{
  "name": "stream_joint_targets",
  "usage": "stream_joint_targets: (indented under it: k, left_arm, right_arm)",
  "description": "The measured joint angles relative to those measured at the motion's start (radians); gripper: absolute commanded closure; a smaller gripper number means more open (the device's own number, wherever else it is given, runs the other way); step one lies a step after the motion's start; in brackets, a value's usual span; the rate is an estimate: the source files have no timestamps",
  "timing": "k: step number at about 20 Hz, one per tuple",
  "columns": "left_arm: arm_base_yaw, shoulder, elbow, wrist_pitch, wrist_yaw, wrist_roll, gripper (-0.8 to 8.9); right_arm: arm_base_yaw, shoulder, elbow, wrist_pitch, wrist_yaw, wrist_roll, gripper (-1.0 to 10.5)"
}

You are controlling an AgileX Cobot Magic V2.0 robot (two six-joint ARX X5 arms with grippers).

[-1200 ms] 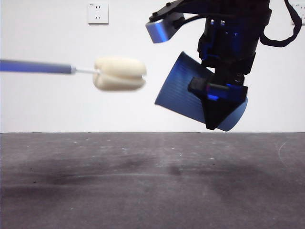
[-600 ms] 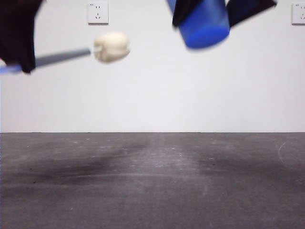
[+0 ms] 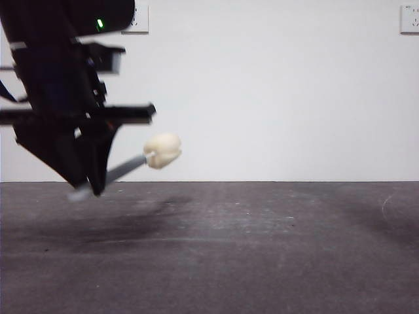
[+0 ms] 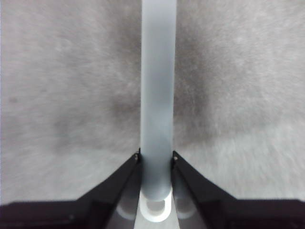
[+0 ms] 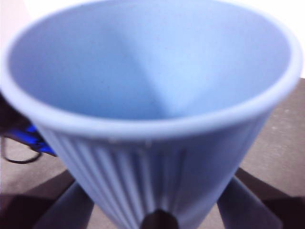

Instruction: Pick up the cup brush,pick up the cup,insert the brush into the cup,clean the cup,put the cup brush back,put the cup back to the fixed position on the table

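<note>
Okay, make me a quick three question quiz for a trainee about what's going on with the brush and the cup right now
1. True or false: the cup brush is lying flat on the table.
2. Which gripper holds the cup? A) left B) right C) neither
3. Fill in: in the front view, the brush's sponge head sits ______ than the handle end clamped in the left gripper.

Key:
1. False; it is held above the table.
2. B; the right gripper is shut on it.
3. Higher.

A bare lab-like room: plain white wall (image 3: 275, 91), wall sockets (image 3: 409, 18), scuffed grey table (image 3: 262, 248).
</note>
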Motion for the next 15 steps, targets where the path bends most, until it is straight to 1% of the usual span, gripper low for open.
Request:
stream_joint_targets:
  k: [4, 7, 15]
  left_arm:
    - [0.002, 0.11, 0.0, 0.056, 0.022, -0.047, 8.22]
    - [0.002, 0.142, -0.002, 0.086, 0.024, -0.072, 8.22]
    - [0.018, 0.192, 0.006, 0.111, 0.047, -0.081, 8.22]
  right_arm:
    - [0.0, -0.031, 0.0, -0.046, 0.0, 0.0, 9.6]
    - [0.0, -0.031, 0.0, -0.086, 0.0, 0.0, 9.6]
    - [0.0, -0.031, 0.0, -0.088, -0.003, 0.0, 9.6]
